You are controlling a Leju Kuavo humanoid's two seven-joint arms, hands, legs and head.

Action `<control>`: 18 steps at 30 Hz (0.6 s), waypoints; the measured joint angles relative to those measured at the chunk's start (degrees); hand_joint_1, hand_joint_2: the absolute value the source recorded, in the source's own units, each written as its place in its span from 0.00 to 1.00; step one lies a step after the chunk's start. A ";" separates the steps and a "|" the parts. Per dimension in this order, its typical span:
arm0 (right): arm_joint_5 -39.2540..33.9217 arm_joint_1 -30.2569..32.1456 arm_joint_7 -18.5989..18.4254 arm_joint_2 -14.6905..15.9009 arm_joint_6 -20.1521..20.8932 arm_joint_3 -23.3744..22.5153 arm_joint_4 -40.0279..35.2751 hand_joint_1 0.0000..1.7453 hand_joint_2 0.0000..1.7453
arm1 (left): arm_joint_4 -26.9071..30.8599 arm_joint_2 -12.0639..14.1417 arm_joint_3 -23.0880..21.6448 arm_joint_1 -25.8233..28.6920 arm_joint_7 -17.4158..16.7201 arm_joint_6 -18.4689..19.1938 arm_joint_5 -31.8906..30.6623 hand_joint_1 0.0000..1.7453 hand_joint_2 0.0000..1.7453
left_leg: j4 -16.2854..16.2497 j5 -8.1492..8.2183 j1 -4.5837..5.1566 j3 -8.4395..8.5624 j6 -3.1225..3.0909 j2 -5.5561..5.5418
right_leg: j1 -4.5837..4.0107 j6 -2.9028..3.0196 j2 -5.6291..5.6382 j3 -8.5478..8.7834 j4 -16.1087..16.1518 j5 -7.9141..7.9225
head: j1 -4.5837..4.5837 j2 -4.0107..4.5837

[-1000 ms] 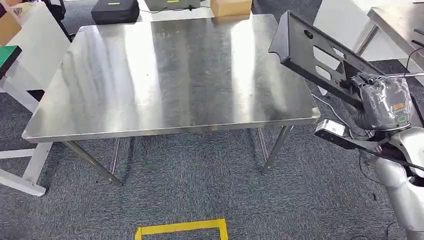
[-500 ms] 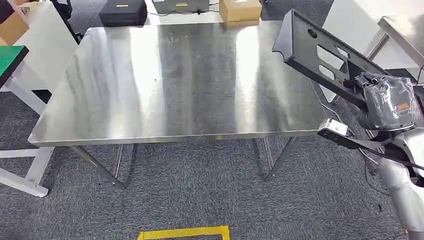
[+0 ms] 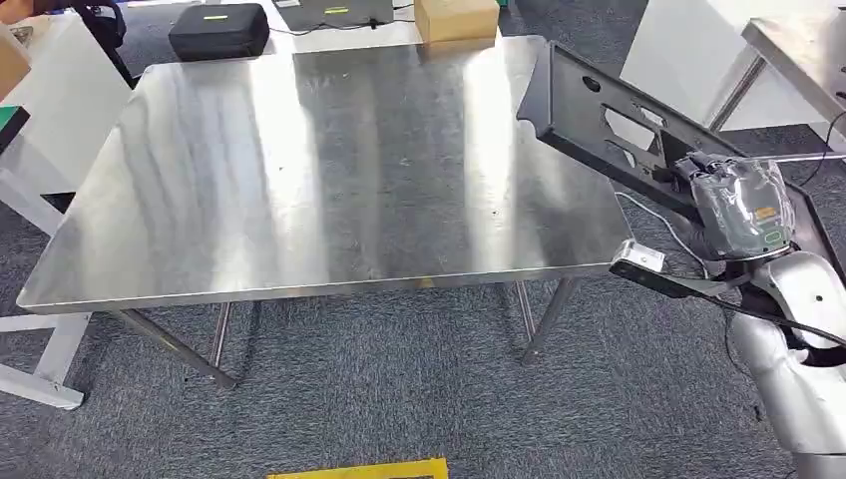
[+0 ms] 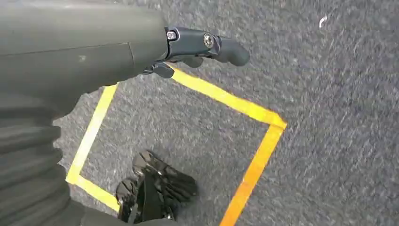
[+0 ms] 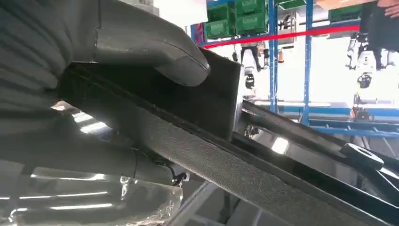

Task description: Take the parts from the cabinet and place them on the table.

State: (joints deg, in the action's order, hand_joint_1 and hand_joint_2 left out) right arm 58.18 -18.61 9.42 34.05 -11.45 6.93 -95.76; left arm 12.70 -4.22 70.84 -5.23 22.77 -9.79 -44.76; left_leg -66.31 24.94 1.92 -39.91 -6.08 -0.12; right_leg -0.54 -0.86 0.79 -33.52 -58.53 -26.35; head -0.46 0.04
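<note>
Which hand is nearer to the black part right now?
Right. The right hand grips the black part beside the steel table; the left hand hangs over the carpet, holding nothing.

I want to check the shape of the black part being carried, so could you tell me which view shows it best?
The head view: the black part shows nearly whole, with its cutouts, held by the right hand beside the table. The right wrist view shows a close stretch of its textured edge under the thumb. The left wrist view faces the floor.
</note>
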 joint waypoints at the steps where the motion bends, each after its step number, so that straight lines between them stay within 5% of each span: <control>1: 0.49 -0.21 -0.13 -0.20 0.16 0.20 0.22 1.00 1.00 | 0.09 0.38 0.00 -0.01 -0.02 0.00 0.00 0.00 1.00 | 4.91 -2.51 1.77 2.08 -3.38 -0.46 | 1.32 0.50 0.09 0.46 0.35 -0.23 | 0.09 0.00; 2: 1.10 -1.52 -0.24 -1.07 0.37 0.75 1.14 1.00 1.00 | 0.42 1.07 -0.02 0.09 -0.22 0.04 -0.15 0.00 1.00 | 5.83 -1.69 1.81 2.92 -5.07 -0.16 | -0.39 -0.15 0.12 0.63 0.46 -0.34 | 1.65 0.00; 3: 1.82 -2.50 -0.39 -1.39 0.83 1.33 1.90 1.00 1.00 | 0.48 1.38 -0.02 -0.03 -0.13 -0.02 -0.11 0.00 1.00 | 7.03 -1.51 2.55 3.48 -4.66 -0.07 | 1.39 -0.24 0.19 0.76 0.63 -0.37 | 1.53 0.00; 5: 2.43 -3.13 -0.42 -1.99 1.29 2.15 2.38 1.00 1.00 | 0.61 1.58 0.00 -0.19 -0.28 0.11 -0.20 0.00 1.00 | 8.48 -1.66 3.21 4.20 -4.28 -0.08 | 1.75 -0.69 0.11 1.07 1.49 -0.25 | 0.68 0.00; 6: 2.67 -3.52 -0.35 -2.05 1.33 2.60 2.47 1.00 1.00 | 0.61 1.58 0.00 -0.28 -0.31 0.13 -0.20 0.00 1.00 | 11.12 -2.64 2.71 6.14 -4.98 -0.02 | 1.08 -0.80 0.08 1.46 2.30 -0.10 | 0.52 0.00; 7: 2.78 -3.95 -0.35 -2.23 1.33 2.87 2.71 1.00 1.00 | 0.57 1.40 0.00 -0.25 -0.31 0.17 -0.24 0.00 1.00 | 13.32 -3.54 2.33 7.47 -4.63 -0.06 | 1.25 -0.57 -0.38 1.07 1.12 -0.19 | 0.57 0.00; 8: 2.87 -4.84 -0.35 -2.32 1.38 3.10 2.89 1.00 1.00 | 0.57 1.27 0.00 -0.26 -0.33 0.22 -0.26 0.00 1.00 | 14.23 -3.84 2.00 8.24 -5.41 0.01 | 1.13 -0.44 -0.29 -0.28 -1.19 -1.19 | 0.57 0.00; 9: 2.93 -5.51 -0.35 -2.49 1.38 3.28 3.17 1.00 1.00 | 0.55 1.18 0.00 -0.35 -0.35 0.22 -0.26 0.00 1.00 | 14.31 -3.82 1.63 8.41 -5.29 0.09 | 1.25 -0.63 -0.22 -2.27 -4.86 -2.58 | 0.59 0.00; 11: 2.96 -5.98 -0.37 -2.56 1.42 3.61 3.65 1.00 1.00 | 0.46 0.66 0.00 -0.35 -0.39 0.26 -0.28 0.00 1.00 | 14.24 -3.16 0.99 8.78 -4.43 -0.02 | 1.98 -1.73 -0.25 -7.28 -12.97 -5.07 | 0.59 0.00; 12: 2.96 -5.97 -0.37 -2.64 1.42 3.87 3.81 1.00 1.00 | 0.39 0.31 0.00 -0.35 -0.41 0.26 -0.31 0.00 1.00 | 14.07 -2.73 0.57 8.92 -3.80 -0.12 | 2.55 -2.56 -0.28 -8.51 -14.36 -4.87 | 0.57 0.00; 13: 2.96 -5.97 -0.35 -2.71 1.44 4.11 4.05 1.00 1.00 | 0.35 0.11 0.00 -0.31 -0.44 0.26 -0.33 0.00 1.00 | 13.51 -2.17 -0.06 9.04 -2.97 -0.15 | 3.21 -3.91 -0.39 -8.10 -12.48 -3.28 | 0.59 0.00; 15: 3.00 -6.34 -0.35 -2.75 1.44 4.62 4.31 1.00 1.00 | 0.15 -0.13 0.00 -0.28 -0.46 0.28 -0.35 0.00 1.00 | 10.71 -0.24 -1.44 8.68 -0.76 -0.20 | 4.67 -7.03 -0.99 -3.84 -2.98 1.66 | 0.66 0.00; 16: 3.31 -6.63 -0.35 -2.97 1.47 4.90 4.48 1.00 1.00 | 0.15 0.02 0.00 -0.28 -0.46 0.31 -0.35 0.00 1.00 | 8.22 1.35 -1.43 7.81 0.78 -0.05 | 5.30 -8.19 -1.70 -2.71 -0.19 2.20 | 0.74 0.00; 17: 3.96 -7.49 -0.33 -3.83 1.64 5.60 5.18 1.00 1.00 | 0.24 0.47 0.00 -0.29 -0.50 0.42 -0.37 0.00 1.00 | 6.30 2.78 -1.55 6.33 1.74 -0.08 | 4.76 -7.61 -1.06 -2.86 -1.82 1.43 | 1.46 0.00; 18: 4.62 -7.67 -0.53 -3.89 1.68 5.73 5.27 1.00 1.00 | 0.15 0.35 -0.02 -0.30 -0.50 0.63 -0.61 0.00 1.00 | 5.20 3.61 -1.49 5.94 2.12 0.14 | 4.65 -5.16 -0.58 -3.09 -2.55 0.61 | 1.11 0.00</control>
State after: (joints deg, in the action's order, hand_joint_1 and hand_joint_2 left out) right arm 62.80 -26.28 8.89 30.16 -9.77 12.66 -90.49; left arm 12.85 -3.87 70.82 -5.53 22.27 -9.16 -45.38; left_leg -61.11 28.55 0.43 -33.97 -3.96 0.03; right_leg 4.12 -6.02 0.20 -36.61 -61.08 -25.74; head 0.65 0.04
